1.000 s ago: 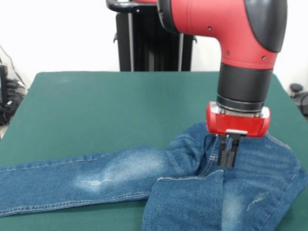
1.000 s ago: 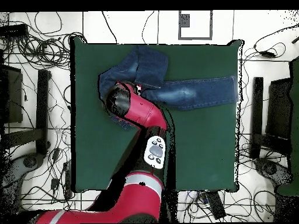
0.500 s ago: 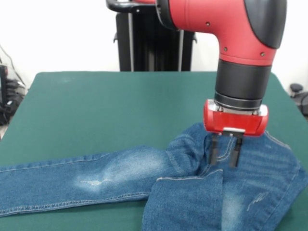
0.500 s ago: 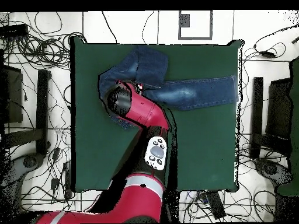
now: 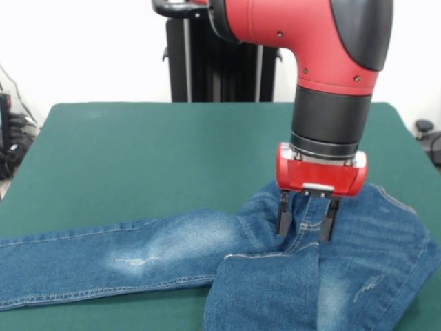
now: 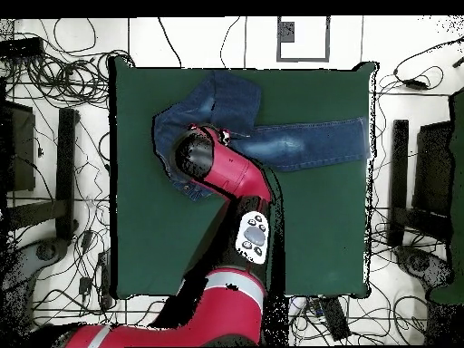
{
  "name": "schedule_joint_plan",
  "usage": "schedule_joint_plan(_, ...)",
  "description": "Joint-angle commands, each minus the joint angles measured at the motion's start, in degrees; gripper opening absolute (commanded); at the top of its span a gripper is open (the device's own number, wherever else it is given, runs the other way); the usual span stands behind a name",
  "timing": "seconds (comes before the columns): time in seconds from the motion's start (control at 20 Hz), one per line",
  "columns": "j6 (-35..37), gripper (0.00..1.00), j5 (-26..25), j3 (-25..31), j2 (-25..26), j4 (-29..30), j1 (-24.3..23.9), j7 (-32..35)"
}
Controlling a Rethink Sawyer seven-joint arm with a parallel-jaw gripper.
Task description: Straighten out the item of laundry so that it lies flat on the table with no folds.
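The item of laundry (image 5: 172, 252) is a pair of blue denim jeans with faded whitish patches. One leg runs flat to the left in the front view. The other leg is folded back over the seat at the lower right. My gripper (image 5: 303, 217) hangs open just above the crotch seam, with nothing between its fingers. In the overhead view the jeans (image 6: 299, 142) lie near the far edge of the dark green table (image 6: 145, 227), and the red arm (image 6: 222, 177) hides the gripper and part of the seat.
Cables and dark stands ring the table on the floor in the overhead view. A black pedestal (image 5: 207, 69) rises behind the far edge of the table (image 5: 138, 152) in the front view.
My gripper has gone from shut to open, let go of the denim, and shifted left in the front view and slightly up. The jeans lie as they did.
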Motion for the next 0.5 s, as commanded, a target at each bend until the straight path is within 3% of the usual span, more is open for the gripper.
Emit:
schedule_joint_plan(0.05, 2.06, 1.0, -4.05, 4.54, 0.55, 3.36, 1.22, 9.15)
schedule_joint_plan(0.5, 4.98, 1.0, -6.61, 2.17, 1.67, -0.75, 3.12, 9.3)
